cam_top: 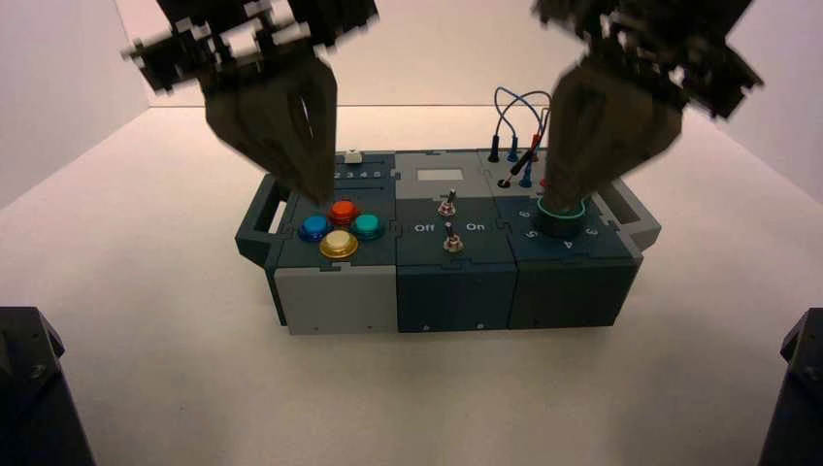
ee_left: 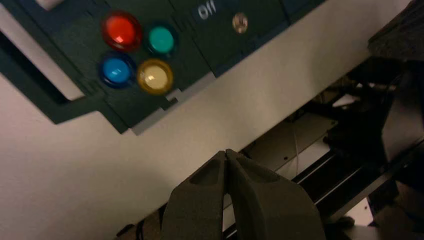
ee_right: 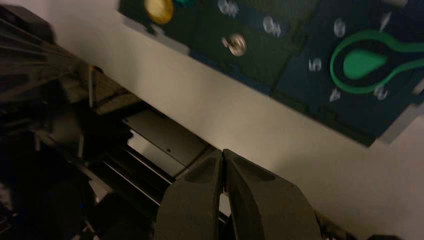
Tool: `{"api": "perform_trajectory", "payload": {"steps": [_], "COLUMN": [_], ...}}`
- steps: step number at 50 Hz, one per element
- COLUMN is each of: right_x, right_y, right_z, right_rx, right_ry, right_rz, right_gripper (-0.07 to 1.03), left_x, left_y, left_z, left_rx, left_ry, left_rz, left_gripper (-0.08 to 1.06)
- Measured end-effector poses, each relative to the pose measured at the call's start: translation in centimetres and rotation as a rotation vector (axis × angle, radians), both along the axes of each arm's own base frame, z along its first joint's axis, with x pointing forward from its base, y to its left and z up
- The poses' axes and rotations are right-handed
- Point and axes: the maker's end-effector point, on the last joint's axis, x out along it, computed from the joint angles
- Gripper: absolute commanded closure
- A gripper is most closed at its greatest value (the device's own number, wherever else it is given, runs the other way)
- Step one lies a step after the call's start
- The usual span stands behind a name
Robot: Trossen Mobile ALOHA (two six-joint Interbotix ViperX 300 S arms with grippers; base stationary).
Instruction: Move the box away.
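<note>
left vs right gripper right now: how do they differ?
The left gripper hangs in front of the box's coloured-button end. The right gripper hangs in front of the opposite end, short of the green dial. Shared: both shut, pointing down, holding nothing.

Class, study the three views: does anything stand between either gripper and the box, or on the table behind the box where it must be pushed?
Nothing visible does. The left gripper and right gripper, both shut, hang in front of the box. The table behind the box shows nothing in the way.

matt plastic box (cam_top: 456,282), glossy buttons (cam_top: 340,228)
</note>
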Motion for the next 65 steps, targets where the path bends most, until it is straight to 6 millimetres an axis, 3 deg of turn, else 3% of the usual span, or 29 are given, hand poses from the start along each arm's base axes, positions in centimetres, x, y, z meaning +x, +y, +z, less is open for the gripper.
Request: {"api": "perform_trajectory", "payload": {"steps": [30, 48, 65], "right_x": [-1.4, -1.5, -0.8], "right_y": [-1.3, -1.5, -1.2], "right_z": [-4.5, -6.1, -6.9], "right_rx": [-0.107, -0.148, -0.160], "right_ry": [0.124, 0.161, 0.155], "right_rz": [-0.027, -0.021, -0.029], "right_gripper": [0.99, 0.99, 0.99], "left_x": [-0.6, -0.9, -0.1], "left_y": [-0.1, 0.3, -0.9], "left_z": [-3.8, -6.3, -7.9], "left_rx": [0.079, 0.162, 0.208], "left_ry": [0.045, 0.096, 0.120], "left_rz": [-0.009, -0.020, -0.046], "left_gripper": [1.01, 1.01, 1.01]}}
